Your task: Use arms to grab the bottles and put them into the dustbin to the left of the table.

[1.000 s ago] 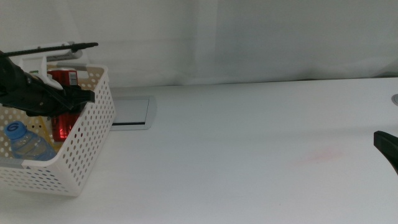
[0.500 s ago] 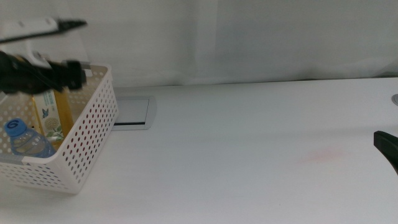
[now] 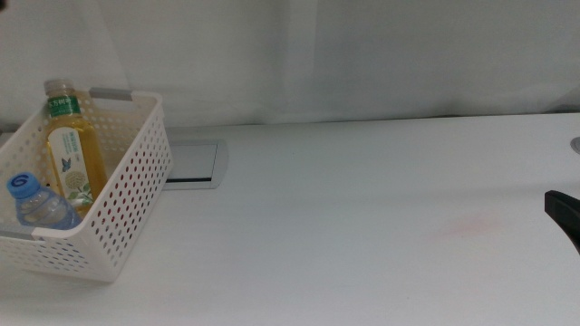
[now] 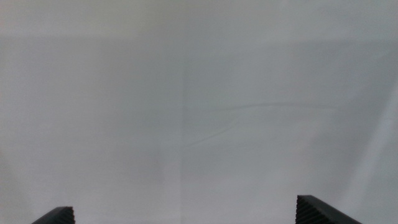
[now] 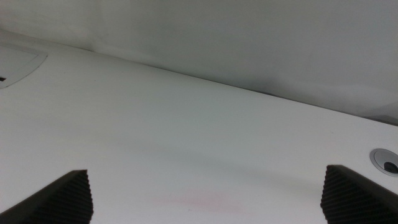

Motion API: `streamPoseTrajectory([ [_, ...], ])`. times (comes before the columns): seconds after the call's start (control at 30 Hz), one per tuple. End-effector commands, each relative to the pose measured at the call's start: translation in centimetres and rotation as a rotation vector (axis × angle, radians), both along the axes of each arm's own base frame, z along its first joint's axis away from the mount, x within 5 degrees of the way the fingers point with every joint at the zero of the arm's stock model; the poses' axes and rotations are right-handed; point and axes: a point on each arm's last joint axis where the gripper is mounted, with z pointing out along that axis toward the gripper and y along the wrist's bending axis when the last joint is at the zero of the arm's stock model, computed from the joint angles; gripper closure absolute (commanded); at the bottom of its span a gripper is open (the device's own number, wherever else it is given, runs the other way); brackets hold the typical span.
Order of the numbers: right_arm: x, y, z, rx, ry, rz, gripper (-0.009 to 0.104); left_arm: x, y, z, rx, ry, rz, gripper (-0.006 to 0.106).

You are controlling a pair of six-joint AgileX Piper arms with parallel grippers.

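The white perforated dustbin [image 3: 136, 172] stands at the table's left. Inside it the yellow drink bottle [image 3: 71, 158] stands upright at the back, and the clear water bottle with a blue cap [image 3: 36, 206] lies in front of it. My left gripper [image 4: 199, 214] is out of the middle view. In its wrist view its jaws stand wide apart and empty, facing a plain white backdrop. My right gripper [image 5: 211, 186] is open and empty over the table, and shows at the middle view's right edge [image 3: 564, 215].
The white table [image 3: 362, 226] has a grey-rimmed panel [image 3: 190, 163] just right of the dustbin. A faint pink stain [image 3: 467, 225] lies towards the right. A round cable hole [image 5: 385, 160] sits at the far right edge.
My left arm has lifted up out of the dustbin and left the middle view. The yellow bottle now stands uncovered in the dustbin. The right arm has not moved.
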Motion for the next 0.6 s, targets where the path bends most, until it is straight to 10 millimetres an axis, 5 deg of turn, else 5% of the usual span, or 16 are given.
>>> streamPoseTrajectory([
  [0.0, 0.0, -0.1, -0.1, -0.005, -0.008, -0.006, -0.008, -2.8, -0.4, 1.0, 0.009, 0.009, -0.024, 0.007],
  [0.2, 0.0, -0.1, -0.1, -0.005, -0.008, -0.006, -0.008, -9.5, -1.1, 1.6, 0.035, -0.058, -0.044, 0.007],
  [0.3, 0.0, -0.1, -0.1, -0.005, -0.008, -0.006, -0.008, -12.6, -1.5, -0.2, 0.006, -0.087, -0.057, 0.007],
  [0.57, 0.0, -0.1, -0.1, -0.005, -0.008, -0.006, -0.008, -17.0, -2.7, -10.5, -0.122, -0.087, -0.129, 0.007],
])
